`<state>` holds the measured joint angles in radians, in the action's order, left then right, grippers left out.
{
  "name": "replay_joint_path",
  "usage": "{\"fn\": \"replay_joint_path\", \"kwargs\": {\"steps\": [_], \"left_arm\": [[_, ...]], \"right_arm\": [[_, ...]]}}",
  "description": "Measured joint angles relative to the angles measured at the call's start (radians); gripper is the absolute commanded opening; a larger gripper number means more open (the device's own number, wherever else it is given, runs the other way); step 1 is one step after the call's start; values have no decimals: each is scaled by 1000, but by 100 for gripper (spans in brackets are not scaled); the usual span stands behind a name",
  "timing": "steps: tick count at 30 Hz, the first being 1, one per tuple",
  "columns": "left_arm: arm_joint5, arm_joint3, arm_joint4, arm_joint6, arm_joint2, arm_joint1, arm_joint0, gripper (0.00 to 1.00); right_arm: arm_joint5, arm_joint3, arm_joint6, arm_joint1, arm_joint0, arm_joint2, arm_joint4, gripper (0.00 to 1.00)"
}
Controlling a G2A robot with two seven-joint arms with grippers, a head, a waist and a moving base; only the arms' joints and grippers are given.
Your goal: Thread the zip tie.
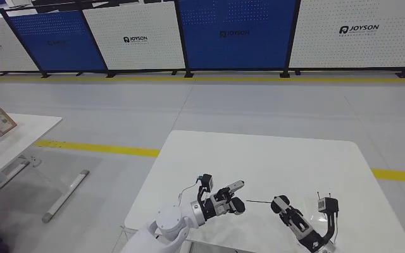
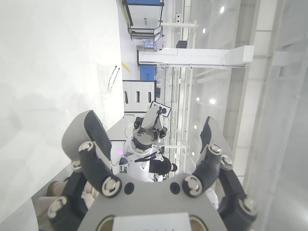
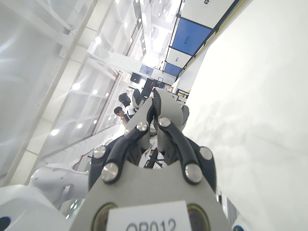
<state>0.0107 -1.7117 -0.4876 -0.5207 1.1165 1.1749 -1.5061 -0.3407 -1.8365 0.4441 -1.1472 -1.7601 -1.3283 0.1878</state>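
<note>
right jaws clenched on a thin black plastic zip tie (image 1: 258, 202), lower centre; left jaws released just beside its free tip, over the white worktop (image 1: 266, 158).

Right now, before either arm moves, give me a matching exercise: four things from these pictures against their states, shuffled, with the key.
Things
1. left gripper
2. right gripper
3. held zip tie
4. spare zip ties

States
A. lying flat on the table
B. shut
C. open, nothing between its fingers
D. sticking out toward the left gripper

Pairs: 1-C, 2-B, 3-D, 4-A
</note>
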Motion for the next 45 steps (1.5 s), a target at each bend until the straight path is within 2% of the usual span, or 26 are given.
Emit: {"fn": "replay_joint_path", "kwargs": {"steps": [4, 45], "left_arm": [[0, 0, 0, 0, 0, 0, 0, 100], [-1, 3, 0, 2, -3, 0, 1, 100]], "right_arm": [[1, 14, 12, 2, 2, -19, 10, 0], [1, 13, 11, 2, 2, -19, 9, 0]]}}
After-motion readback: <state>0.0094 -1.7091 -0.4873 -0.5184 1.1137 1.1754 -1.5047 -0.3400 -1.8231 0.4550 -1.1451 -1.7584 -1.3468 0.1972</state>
